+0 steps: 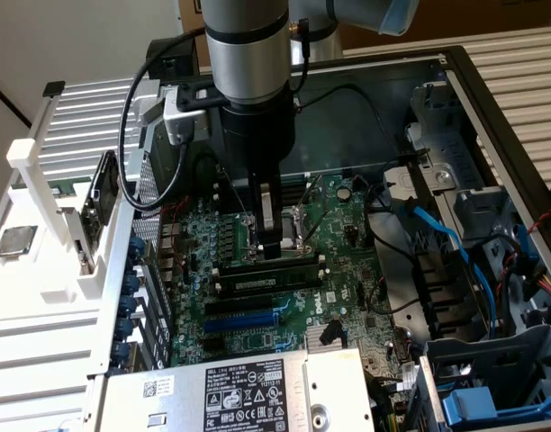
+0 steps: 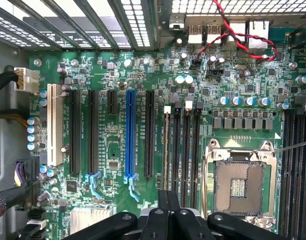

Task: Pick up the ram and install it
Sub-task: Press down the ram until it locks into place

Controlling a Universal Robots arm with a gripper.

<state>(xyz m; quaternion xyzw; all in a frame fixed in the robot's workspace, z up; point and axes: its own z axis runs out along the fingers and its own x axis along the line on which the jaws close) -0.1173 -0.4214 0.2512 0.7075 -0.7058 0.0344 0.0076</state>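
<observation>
End effector lowered into open computer case, directly above motherboard. Fingers closed tight together, tips just above or touching the ram; actual contact hard to confirm from the exterior view. Nothing visibly carried between the fingers.

The ram: long dark-green stick lying along a memory slot, just below the processor socket in the exterior view, apparently seated on edge in the slot. In the wrist view, seen edge-on as a thin greenish strip in the outermost of the four slots beside the socket frame; end effector fingertips in line with those slots.

Socket frame open, silver, with bare contact field in the centre. Blue expansion slot and black expansion slots alongside, well apart from the end effector. Red and black twisted wires near the rear ports.

Outside the case, at the exterior view's left: white fixture on the tabletop, square silver processor chip resting flat on it. Power supply with white label at the near edge of the case. Blue cables at the exterior view's right, among drive bays.
</observation>
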